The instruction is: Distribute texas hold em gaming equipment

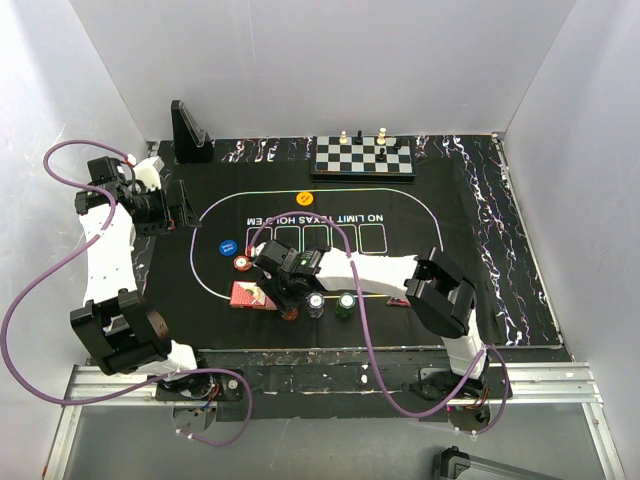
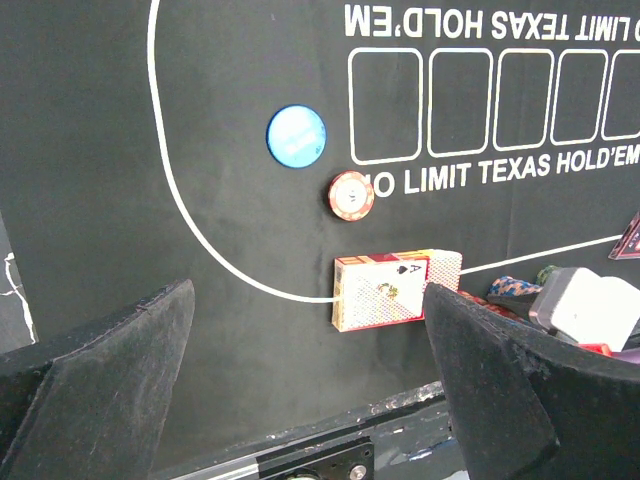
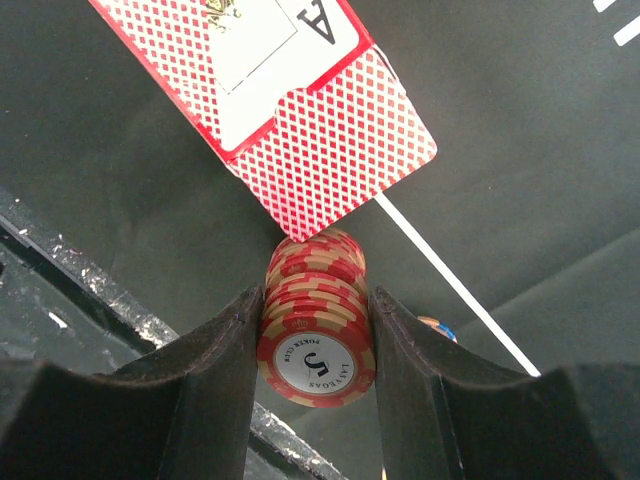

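Several stacked red-and-cream poker chips pinched by right gripper, red-patterned card pack just beyond; left gripper spread wide, empty.

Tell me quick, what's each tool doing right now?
Left tool: open, holding nothing.
Right tool: closed on a stack of red poker chips.

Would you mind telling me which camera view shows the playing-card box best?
The left wrist view: the playing-card box lies almost whole in view on the mat. The right wrist view crops it at the top edge; the top external view shows it small, beside the right gripper.
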`<state>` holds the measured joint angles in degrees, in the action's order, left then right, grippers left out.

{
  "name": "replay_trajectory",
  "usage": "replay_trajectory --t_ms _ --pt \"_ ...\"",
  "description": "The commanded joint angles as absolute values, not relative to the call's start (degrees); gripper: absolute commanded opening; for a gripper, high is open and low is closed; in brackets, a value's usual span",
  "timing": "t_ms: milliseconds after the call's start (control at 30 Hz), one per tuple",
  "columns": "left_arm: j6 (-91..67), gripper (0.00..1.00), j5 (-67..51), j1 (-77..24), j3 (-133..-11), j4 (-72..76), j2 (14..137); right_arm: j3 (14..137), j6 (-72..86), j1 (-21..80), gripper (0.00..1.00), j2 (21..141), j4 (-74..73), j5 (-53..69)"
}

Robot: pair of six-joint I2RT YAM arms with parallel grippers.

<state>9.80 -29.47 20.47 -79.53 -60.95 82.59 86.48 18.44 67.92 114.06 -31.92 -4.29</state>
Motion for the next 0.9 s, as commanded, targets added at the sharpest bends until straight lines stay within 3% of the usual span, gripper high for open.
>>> replay_trajectory --t_ms 0,267,567,867 --pt "10.1 1.0 -31.0 20.7 -79.3 -60.2 79.9 90.6 18.0 68.2 0.33 108.4 -33.3 -5.0" --pt "10.4 1.0 -31.6 20.7 -78.7 -60.2 79.6 95.6 17.1 66.9 0.26 108.2 -35.9 -7.5" --pt "9.8 1.0 -32.7 20.7 -79.3 -59.9 81.4 105.9 16.0 50.0 0.15 113.8 -40.2 -6.6" --pt "12.8 1.0 -33.0 20.7 -78.8 -61.3 82.6 120.0 14.9 37.6 0.09 129.3 -41.3 -5.6"
